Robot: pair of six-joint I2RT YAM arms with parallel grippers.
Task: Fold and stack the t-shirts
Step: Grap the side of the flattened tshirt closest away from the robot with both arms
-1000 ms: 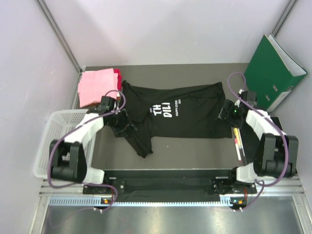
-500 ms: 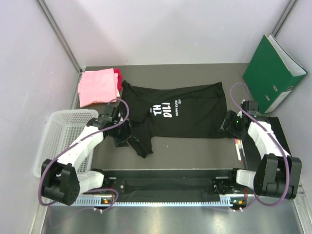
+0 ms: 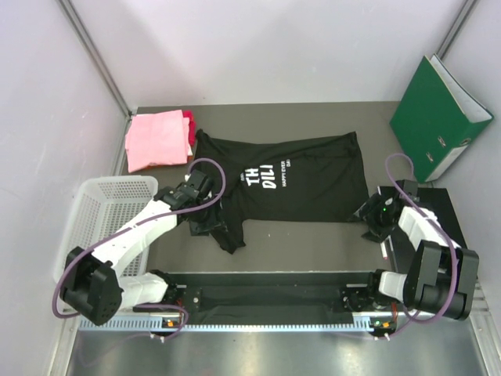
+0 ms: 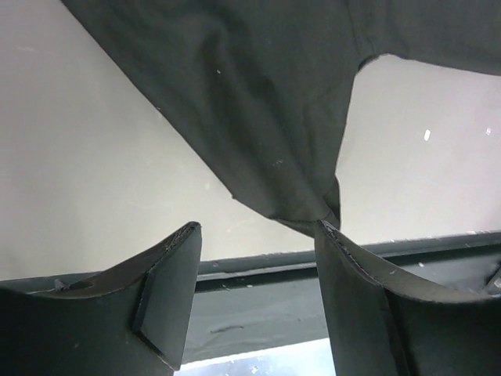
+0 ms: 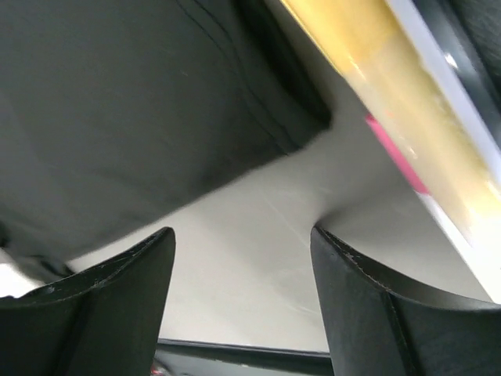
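Top view: both arms have drawn back nearward. The left gripper (image 3: 207, 222) hovers at the black t-shirt's (image 3: 309, 176) near sleeve, and the right gripper (image 3: 368, 213) is off its near corner, looking set for a fold.

Left wrist: jaws wide and empty, sleeve tip just ahead, table (image 4: 78, 157) open beside it.

Right wrist: wide, empty; hem ahead-left, yellow strip (image 5: 376, 86) crowding right.

Probably a lab: plain white walls (image 3: 274, 47) enclose the table (image 3: 313, 235)

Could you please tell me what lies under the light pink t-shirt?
A darker pink-red t-shirt peeks out along the right edge of the light pink t-shirt. The rest of it is covered, so its fold and extent cannot be seen.
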